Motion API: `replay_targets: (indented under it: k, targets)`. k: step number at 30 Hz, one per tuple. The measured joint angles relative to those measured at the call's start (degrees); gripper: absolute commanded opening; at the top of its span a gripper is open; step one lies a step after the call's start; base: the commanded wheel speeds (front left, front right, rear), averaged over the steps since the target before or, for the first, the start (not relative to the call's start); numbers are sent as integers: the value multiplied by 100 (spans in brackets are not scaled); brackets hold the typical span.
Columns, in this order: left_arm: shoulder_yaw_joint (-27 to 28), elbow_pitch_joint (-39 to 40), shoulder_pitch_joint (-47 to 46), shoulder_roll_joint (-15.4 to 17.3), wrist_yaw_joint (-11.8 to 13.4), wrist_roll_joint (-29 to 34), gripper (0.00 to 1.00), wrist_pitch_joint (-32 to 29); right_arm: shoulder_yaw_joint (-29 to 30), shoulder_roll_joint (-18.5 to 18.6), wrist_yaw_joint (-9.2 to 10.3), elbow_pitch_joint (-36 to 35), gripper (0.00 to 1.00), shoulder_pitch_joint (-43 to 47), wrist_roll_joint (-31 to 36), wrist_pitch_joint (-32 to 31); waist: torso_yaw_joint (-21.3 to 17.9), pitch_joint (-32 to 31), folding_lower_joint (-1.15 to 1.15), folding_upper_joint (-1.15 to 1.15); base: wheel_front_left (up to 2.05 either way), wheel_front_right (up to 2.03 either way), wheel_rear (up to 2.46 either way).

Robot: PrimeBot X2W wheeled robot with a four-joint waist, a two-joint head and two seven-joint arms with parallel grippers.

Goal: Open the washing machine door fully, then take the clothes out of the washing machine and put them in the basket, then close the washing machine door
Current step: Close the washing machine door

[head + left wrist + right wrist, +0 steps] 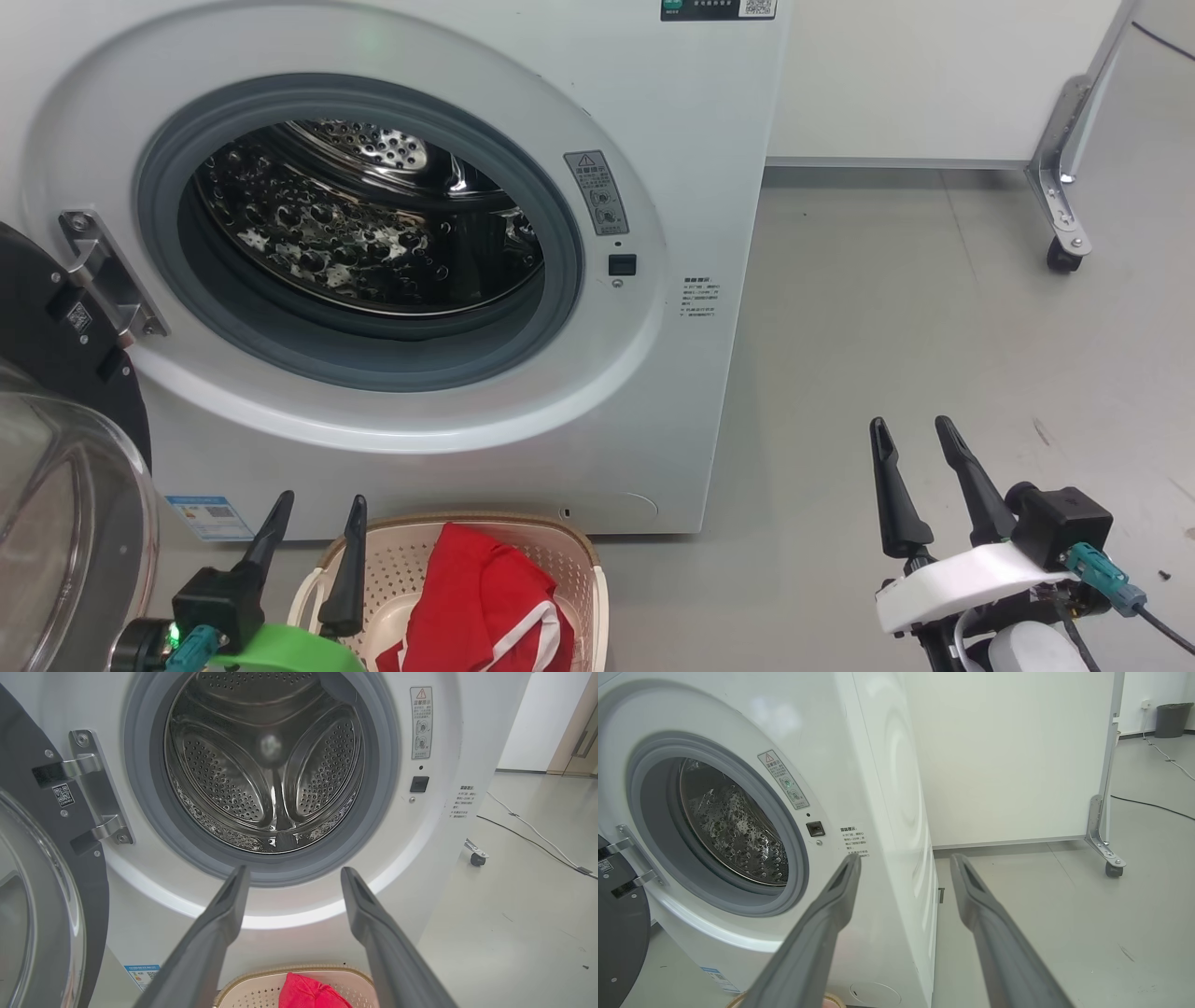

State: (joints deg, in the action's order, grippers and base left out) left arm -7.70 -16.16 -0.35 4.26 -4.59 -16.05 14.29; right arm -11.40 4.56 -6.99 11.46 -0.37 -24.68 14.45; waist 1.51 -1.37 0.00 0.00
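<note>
Head view — clothes [476, 597] in basket [401, 560] beside left jaws, both pairs agape, empty.

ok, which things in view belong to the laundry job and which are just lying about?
Job: washing machine; its open door; basket; red clothes, in the basket.
Lying about: partition's caster foot; grey bin.
</note>
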Motion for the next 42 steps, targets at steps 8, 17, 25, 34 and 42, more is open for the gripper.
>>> replay_targets:
  k: [8, 17, 25, 34, 42]
  targets:
    - [1, 40, 23, -1, 0, 0, 100, 0, -3, -2, 0, 0, 100, 0, 0, 0, -10, 2, 0, 0, 0, 0, 0]
    - [11, 63, 42, -11, -1, -27, 100, 0, -7, -5, 0, 1, 100, 0, 0, 0, -24, 5, 0, 0, -1, 1, 0]
    - [15, 65, 44, -15, -1, -44, 100, -1, -7, -7, 0, 2, 100, 0, 0, 0, -26, 25, 0, 0, -25, 25, 0]
    - [11, 69, 45, -15, -1, -44, 100, 0, -11, -8, -1, 2, 100, 0, 0, 0, -30, 45, 0, 0, -58, 58, 0]
    - [10, 90, 45, -15, -1, -44, 100, -1, -11, -9, -1, 2, 100, 0, 0, 0, -36, 61, 0, 0, -93, 93, 0]
